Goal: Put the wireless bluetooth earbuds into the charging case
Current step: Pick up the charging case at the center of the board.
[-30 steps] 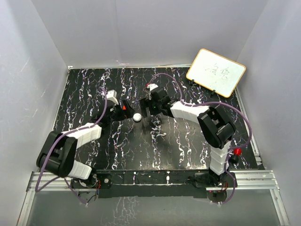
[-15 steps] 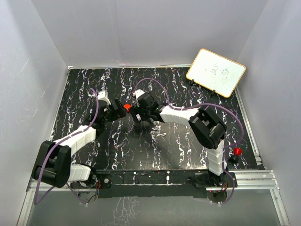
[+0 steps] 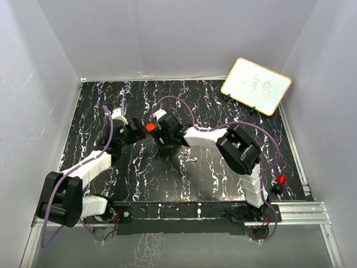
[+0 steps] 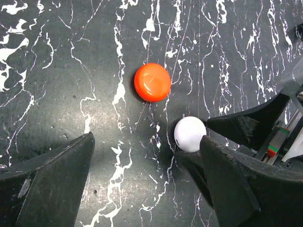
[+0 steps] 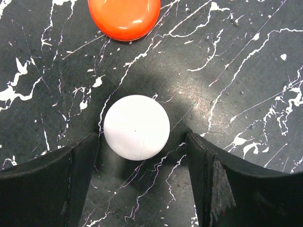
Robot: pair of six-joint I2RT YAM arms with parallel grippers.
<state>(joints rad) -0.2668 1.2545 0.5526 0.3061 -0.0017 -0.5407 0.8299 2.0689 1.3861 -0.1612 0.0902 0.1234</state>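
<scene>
The charging case is a round red puck lying flat on the black marbled table; it also shows in the left wrist view and at the top of the right wrist view. A white round disc lies just before it, also in the left wrist view. My right gripper is open, and its fingertips flank the white disc; the left one is close against it. My left gripper is open and empty, short of the puck. The two grippers nearly meet. No earbuds show.
A whiteboard leans at the back right corner. A small red knob on a black piece sits by the right arm near the table's right edge. Grey walls close in the table on three sides.
Both grippers have moved left. The white disc, exposed in the top view a second ago, is now covered by my right gripper. The red puck now shows between the grippers.
</scene>
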